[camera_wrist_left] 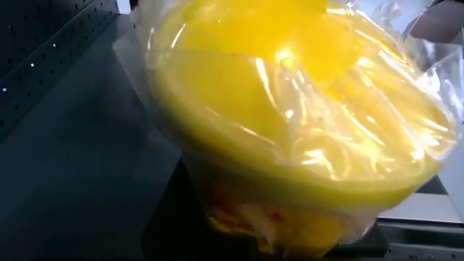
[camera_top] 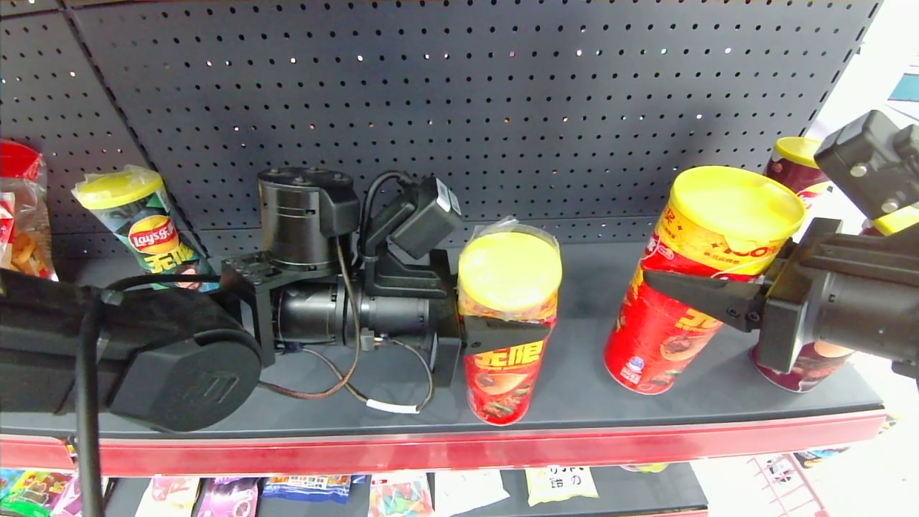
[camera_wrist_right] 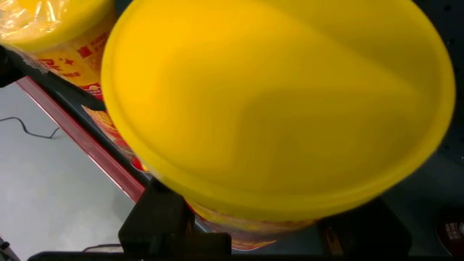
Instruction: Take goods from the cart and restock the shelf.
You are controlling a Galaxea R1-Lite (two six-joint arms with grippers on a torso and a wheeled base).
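Lying lowest and nearest, under the red front strip (camera_top: 502,445) of the dark grey shelf board (camera_top: 574,388): assorted colourful snack packets (camera_top: 309,488) on a lower shelf.

Clamping, with the left gripper (camera_top: 506,327), on the small red cardboard chip canister with a yellow plastic lid (camera_top: 502,380), one black finger pressing across the near side of its wall just below the lid. Standing close to the front strip, near the middle of the board, long axis upright, lid pointing up. Wearing a loose clear plastic wrap over the lid, glinting in the left wrist view.

Pinching, with the right gripper (camera_top: 689,287), the larger red chip canister with a wide yellow lid (camera_top: 657,345), to the right of the small one and apart from it, fingers reaching in from the right onto its upper wall. Tilting, long axis off vertical, lid leaning right and base left; resting flat on the board or not, cannot tell.

Standing upright just behind the right gripper: a dark maroon canister with a yellow lid (camera_top: 808,362). Leaning farther back at the left: a green and teal canister with a yellow lid (camera_top: 147,230), in clear wrap, lid tipping left, base right. Sitting at the left edge: a clear bag of orange snacks (camera_top: 21,230). Closing off the far side: a dark perforated metal back panel (camera_top: 459,108).
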